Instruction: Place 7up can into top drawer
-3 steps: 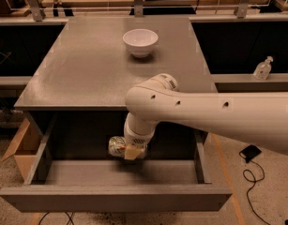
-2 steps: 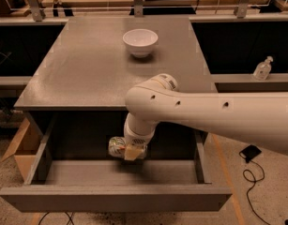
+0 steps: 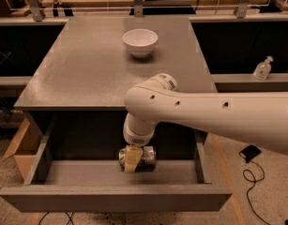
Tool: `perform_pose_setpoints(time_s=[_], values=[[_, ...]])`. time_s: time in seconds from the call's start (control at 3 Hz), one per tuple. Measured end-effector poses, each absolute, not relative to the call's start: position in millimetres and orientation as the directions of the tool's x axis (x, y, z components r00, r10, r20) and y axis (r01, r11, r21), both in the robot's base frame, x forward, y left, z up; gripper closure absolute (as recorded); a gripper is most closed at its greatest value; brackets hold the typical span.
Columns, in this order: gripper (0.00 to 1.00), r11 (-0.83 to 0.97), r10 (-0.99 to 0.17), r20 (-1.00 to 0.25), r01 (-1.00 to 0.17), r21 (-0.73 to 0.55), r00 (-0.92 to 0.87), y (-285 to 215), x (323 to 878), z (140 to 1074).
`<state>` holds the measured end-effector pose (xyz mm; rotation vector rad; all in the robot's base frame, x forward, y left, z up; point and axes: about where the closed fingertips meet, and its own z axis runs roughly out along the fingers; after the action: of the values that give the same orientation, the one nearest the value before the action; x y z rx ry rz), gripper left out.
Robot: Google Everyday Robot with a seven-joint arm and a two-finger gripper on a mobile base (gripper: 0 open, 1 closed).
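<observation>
Far out to the left of the hand, a cardboard box sits on the floor against the cabinet's side, its flap open. Coming in from there, the top drawer is pulled wide open, its left wall running back toward the cabinet and its plain grey front panel lying below the hand, nearest the camera.

Now the hand itself: it is down inside the drawer, near the middle of its width and close to the back. It is open around the 7up can. One pale finger lies across the front of the can, and the other is hidden behind it. The can lies on its side, its silver end pointing right of the hand, low over the drawer floor. Whether it touches the floor I cannot tell.

Above and behind the hand stretches the grey surface of the cabinet top, and a white bowl stands upright on it, well apart from the hand and toward the far edge.

To the right, the thick white arm sweeps in from the frame's edge and bends down over the cabinet's lip to the hand. Further right and higher, a clear pump bottle stands on a side ledge, and on the floor, right of the drawer, lie a black adapter and its cable
</observation>
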<state>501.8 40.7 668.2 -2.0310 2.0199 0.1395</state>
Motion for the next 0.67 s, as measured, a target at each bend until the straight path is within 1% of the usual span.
perform_pose_setpoints(time_s=[0.33, 0.67], values=[[0.00, 0.011, -0.966, -0.258, -0.992, -0.124, 0.022, 41, 502, 668], [0.00, 0.017, -0.969, -0.246, -0.992, -0.124, 0.014, 26, 496, 673]])
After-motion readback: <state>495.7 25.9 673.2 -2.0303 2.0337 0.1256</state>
